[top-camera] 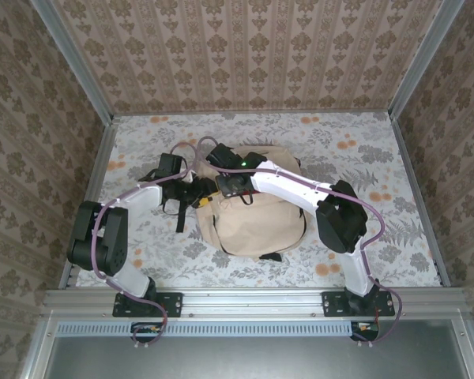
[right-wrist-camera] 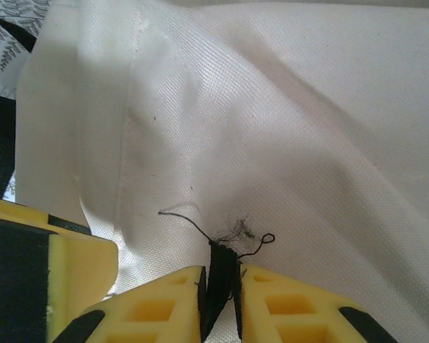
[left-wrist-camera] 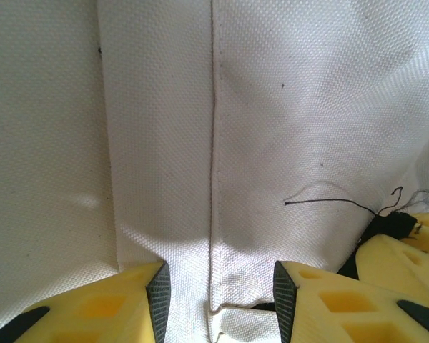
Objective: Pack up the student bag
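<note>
One student bag [top-camera: 257, 221] at table [top-camera: 363, 142] centre, open room toward all edges. Left gripper [left-wrist-camera: 218, 293] half-open astride one seam [left-wrist-camera: 213, 143]; right gripper [right-wrist-camera: 222, 304] clamped on one black tab [right-wrist-camera: 222, 271].

Patterned wallpaper walls [top-camera: 245, 47], floral tabletop [top-camera: 363, 170]

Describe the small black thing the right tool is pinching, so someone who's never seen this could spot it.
Start at the big cream student bag lying mid-table. On its pale fabric, the right tool is shut on a short black tab. Unlike the wide black straps at the bag's left side, it is tiny, with frayed loose threads curling from its end.
</note>
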### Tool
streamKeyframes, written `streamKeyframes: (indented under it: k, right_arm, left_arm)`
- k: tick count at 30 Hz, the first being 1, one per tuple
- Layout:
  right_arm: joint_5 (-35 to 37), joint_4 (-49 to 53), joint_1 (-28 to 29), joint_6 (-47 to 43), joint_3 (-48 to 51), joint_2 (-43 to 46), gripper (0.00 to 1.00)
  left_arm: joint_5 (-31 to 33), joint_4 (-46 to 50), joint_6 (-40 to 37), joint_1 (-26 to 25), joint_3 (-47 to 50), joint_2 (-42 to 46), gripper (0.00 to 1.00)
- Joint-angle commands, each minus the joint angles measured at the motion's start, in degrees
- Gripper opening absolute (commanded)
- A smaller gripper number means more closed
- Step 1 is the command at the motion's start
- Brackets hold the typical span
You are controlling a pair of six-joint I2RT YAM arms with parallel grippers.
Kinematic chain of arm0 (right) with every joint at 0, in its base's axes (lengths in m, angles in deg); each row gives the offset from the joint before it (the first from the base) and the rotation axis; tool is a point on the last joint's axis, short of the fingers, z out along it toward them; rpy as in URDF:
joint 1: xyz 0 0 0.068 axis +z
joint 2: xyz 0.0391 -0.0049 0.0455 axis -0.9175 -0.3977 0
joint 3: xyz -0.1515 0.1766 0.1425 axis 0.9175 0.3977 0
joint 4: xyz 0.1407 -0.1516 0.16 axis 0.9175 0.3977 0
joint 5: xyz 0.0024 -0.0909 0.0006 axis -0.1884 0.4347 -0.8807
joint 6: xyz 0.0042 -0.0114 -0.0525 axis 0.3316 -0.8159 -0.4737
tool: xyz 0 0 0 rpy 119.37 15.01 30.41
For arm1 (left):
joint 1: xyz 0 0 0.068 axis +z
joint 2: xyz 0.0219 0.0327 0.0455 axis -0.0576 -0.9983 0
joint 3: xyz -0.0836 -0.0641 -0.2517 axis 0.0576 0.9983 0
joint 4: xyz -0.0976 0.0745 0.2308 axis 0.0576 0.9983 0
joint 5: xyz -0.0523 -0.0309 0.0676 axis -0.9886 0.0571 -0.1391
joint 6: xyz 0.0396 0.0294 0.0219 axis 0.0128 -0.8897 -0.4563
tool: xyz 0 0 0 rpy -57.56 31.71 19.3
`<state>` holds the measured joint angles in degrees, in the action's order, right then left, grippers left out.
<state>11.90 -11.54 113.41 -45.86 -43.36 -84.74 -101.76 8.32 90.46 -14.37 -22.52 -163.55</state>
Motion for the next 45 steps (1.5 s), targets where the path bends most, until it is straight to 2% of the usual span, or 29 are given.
streamKeyframes:
  k: [1, 8, 17, 25, 34, 37, 42, 45]
  right_arm:
    - [-0.5, 0.1, -0.4, 1.4, -2.3, -1.1, 0.15]
    - [-0.4, -1.9, -0.3, 1.6, -1.0, 1.5, 0.00]
    - [-3.5, -7.5, -0.2, 2.6, 6.8, 9.5, 0.00]
    - [-5.0, -8.3, 0.0, 4.1, 9.9, 11.0, 0.00]
    - [-5.1, -8.9, 0.1, 4.7, 11.9, 12.8, 0.00]
    - [-4.8, -8.9, 0.2, 4.8, 12.5, 13.2, 0.00]
    - [-0.7, -7.1, 0.2, 4.5, 12.9, 13.9, 0.00]
    - [3.7, -5.5, 0.2, 4.1, 12.9, 15.0, 0.00]
  left_arm:
    - [0.4, 1.4, -0.4, -0.5, -1.7, -0.2, 0.45]
    - [0.2, 1.5, -0.3, -0.6, -1.6, 0.3, 0.44]
    - [-2.4, -2.0, 3.6, -1.0, -1.5, -0.1, 0.44]
    - [-1.9, -2.5, 4.3, -2.1, -3.2, -2.4, 0.44]
    - [-3.5, -3.6, 5.0, -3.1, -5.3, -4.3, 0.31]
    - [-3.9, -3.9, 5.1, -3.2, -5.6, -4.5, 0.21]
    - [-1.9, -2.0, 3.6, -3.1, -5.8, -2.8, 0.02]
    - [0.9, 0.8, 1.8, -3.0, -5.5, -1.1, 0.00]
